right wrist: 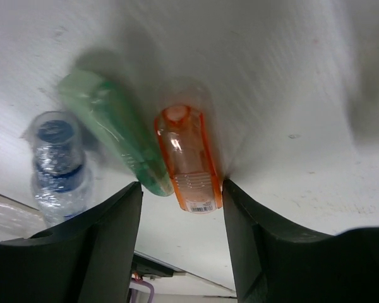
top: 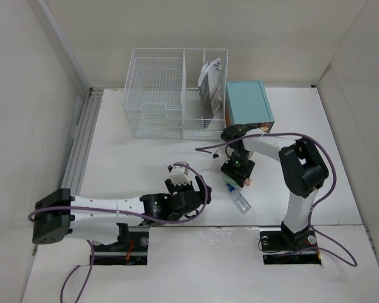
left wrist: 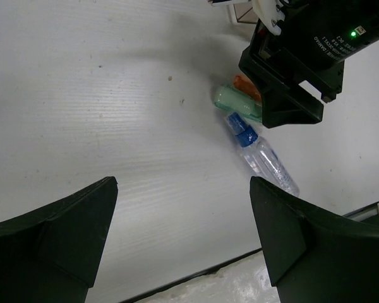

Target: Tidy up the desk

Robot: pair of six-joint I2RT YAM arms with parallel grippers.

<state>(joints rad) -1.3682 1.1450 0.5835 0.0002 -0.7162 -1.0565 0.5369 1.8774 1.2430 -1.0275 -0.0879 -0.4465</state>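
The desk (top: 136,158) is a white tabletop. An orange marker (right wrist: 188,161), a green marker (right wrist: 114,126) and a small clear bottle with a blue cap (right wrist: 57,158) lie together on it at the front right. They also show in the left wrist view: orange marker (left wrist: 245,85), green marker (left wrist: 234,101), bottle (left wrist: 262,158). My right gripper (right wrist: 180,205) points down, open, with the near ends of both markers between its jaws; the orange one touches the right finger (right wrist: 252,240). My left gripper (left wrist: 183,189) is open and empty, low over bare desk left of them.
A white wire basket (top: 155,95) stands at the back, with papers (top: 210,88) in its right compartment. A teal box (top: 247,102) stands right of it. A metal rail (top: 82,145) runs along the left edge. Pale walls surround the desk.
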